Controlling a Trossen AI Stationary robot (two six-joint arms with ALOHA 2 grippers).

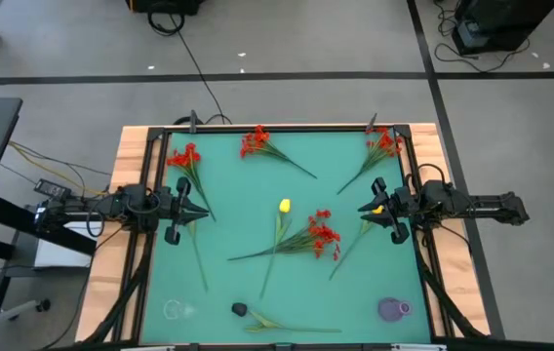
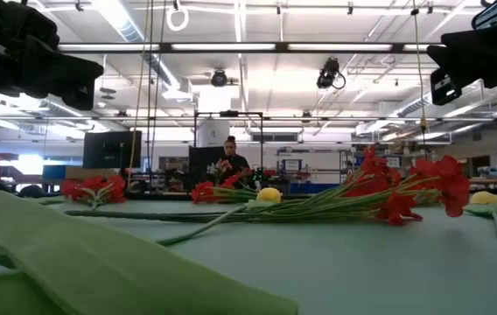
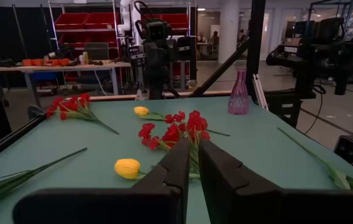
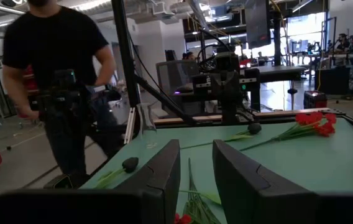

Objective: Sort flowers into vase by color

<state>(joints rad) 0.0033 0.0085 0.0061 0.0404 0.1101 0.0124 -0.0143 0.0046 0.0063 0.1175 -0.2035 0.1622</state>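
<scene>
Flowers (image 1: pixel 318 235) lie scattered on the tabletop (image 1: pixel 228 224), none in the purple vase (image 1: pixel 394 309). Left pincer (image 1: pixel 197 215) hangs clenched, empty; right pincer (image 1: pixel 369 208) is slightly parted, empty, both waiting at opposite edges.

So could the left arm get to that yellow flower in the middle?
Probably yes: the yellow flower lies in the open on the mat, just ahead of the left pincer, with only bare mat between them.

Red flowers (image 1: pixel 318 234), yellow tulip (image 1: pixel 284 206), purple vase (image 1: pixel 392 310), teal table (image 1: pixel 248 195).
</scene>
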